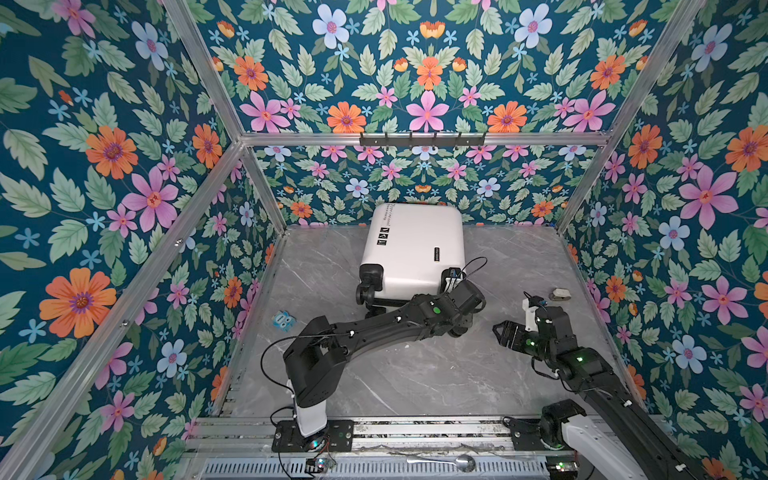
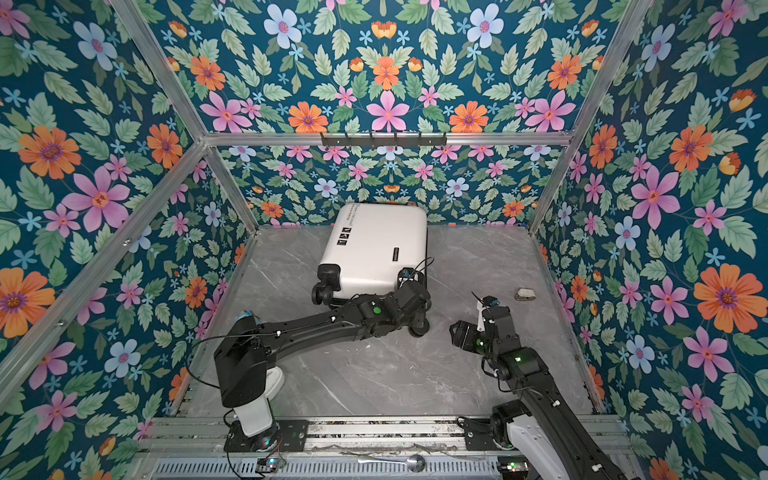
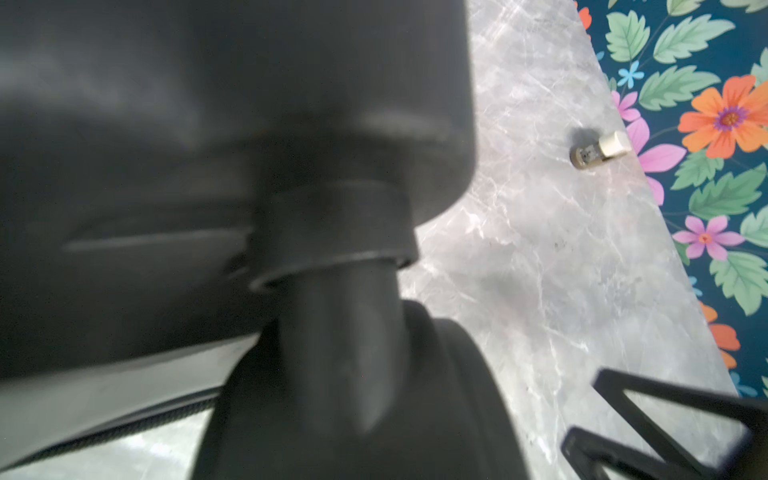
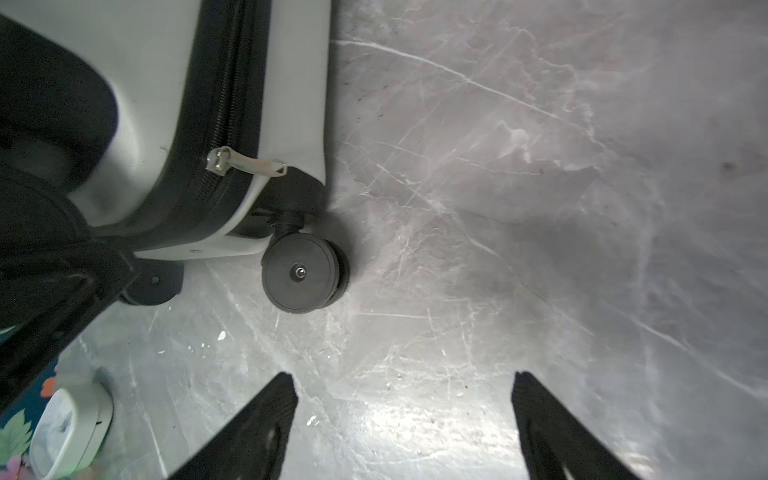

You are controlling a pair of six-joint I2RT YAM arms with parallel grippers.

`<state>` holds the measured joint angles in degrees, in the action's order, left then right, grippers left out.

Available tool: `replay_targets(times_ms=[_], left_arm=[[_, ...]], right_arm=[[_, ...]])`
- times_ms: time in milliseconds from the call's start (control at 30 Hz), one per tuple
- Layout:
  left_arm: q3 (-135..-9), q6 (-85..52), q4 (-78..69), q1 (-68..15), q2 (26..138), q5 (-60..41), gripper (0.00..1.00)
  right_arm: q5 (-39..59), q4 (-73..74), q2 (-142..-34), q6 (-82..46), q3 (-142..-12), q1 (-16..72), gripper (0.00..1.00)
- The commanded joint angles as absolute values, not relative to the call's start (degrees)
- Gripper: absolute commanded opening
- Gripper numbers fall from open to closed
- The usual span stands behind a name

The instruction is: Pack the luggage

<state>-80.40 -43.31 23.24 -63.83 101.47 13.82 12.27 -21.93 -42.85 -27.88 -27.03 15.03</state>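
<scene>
Tabletop of grey marble (image 1: 415,374) makes the floor of this flowered booth. Toward its back, about midway across, the luggage (image 1: 411,249) lies flat and closed, white shell up, wheels facing the arms. The right wrist view shows its zipper pull (image 4: 245,162) on the black band near a corner wheel (image 4: 303,272). The left gripper (image 1: 460,322) is down at the near right wheel corner of the case. Its wrist view is filled by a blurred black caster with one finger (image 3: 648,388) showing beside it, and I cannot tell whether the jaws have hold of anything. The right gripper (image 1: 505,332) hovers over bare table just right of that corner, jaws spread wide, nothing between them. A small blue box (image 1: 283,320) sits near the left wall and a little white-capped piece (image 1: 561,294) near the right
</scene>
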Motion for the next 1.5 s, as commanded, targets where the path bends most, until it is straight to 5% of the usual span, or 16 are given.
replay_targets(times_ms=[0, 133, 333, 733, 1467], left_arm=[[-77.4, -43.3, 22.1, -64.1, 97.9, 13.5, 0.00], [-70.7, -45.2, 22.1, -64.3, 91.1, 14.3, 0.00], [-59.5, -47.8, 22.5, -64.3, 80.0, 16.7, 0.00], [-51.1, -46.1, 24.8, -63.8, 69.2, 18.3, 0.00], [-49.4, -45.3, 23.8, -63.0, 67.7, 15.9, 0.00]], right_arm=[[20.2, -11.8, -43.5, -24.9, -25.2, 15.1, 0.76], [21.1, -2.3, -43.8, -24.1, -21.8, 18.5, 0.71], [0.8, 4.8, -46.5, -12.4, -20.8, 38.7, 0.75], [13.3, 29.5, -65.2, -6.6, -20.7, 39.5, 0.64], [26.4, 37.6, -83.6, -0.2, -28.9, 39.6, 0.50]])
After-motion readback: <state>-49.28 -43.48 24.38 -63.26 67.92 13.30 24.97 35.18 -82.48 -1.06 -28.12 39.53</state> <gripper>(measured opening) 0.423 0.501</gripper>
